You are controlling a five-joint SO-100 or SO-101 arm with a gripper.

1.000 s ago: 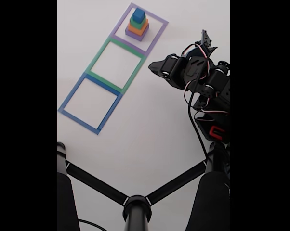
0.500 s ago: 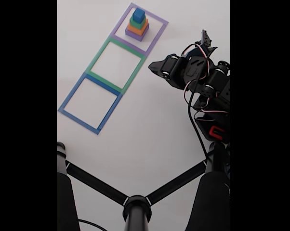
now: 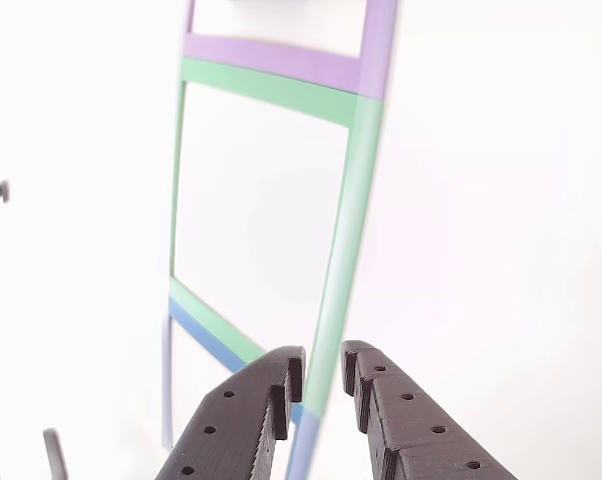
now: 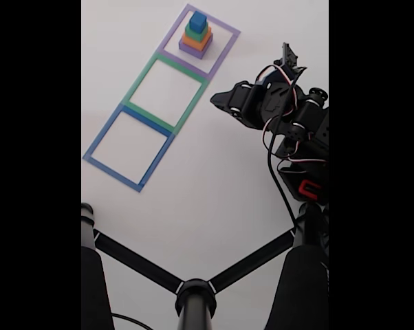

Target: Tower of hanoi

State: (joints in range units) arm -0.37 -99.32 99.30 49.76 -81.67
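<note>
Stack: the stepped tower of four square blocks (image 4: 196,35), purple at the base, then orange, green and blue on top, stands whole inside the purple taped square (image 4: 224,49) at 12 o'clock on the white table (image 4: 214,199) in the fixed view.
Other squares: the green taped square (image 4: 142,80) at the middle and the blue taped square (image 4: 102,137) toward 7 o'clock hold nothing.
Fingers: my black fingers (image 3: 322,371) stand narrow, a slim gap between the tips, gripping nothing; in the fixed view they hang over bare table to the right of the green frame.
Stage: a full tower in an end square fits a puzzle at its opening or one completed there; I cannot tell which.
Doing it well: any lift should take only the top blue cube (image 4: 198,22), with my tips spread wider than it, squared to its faces, and lowered straight down so the lower tiers stay aligned.
</note>
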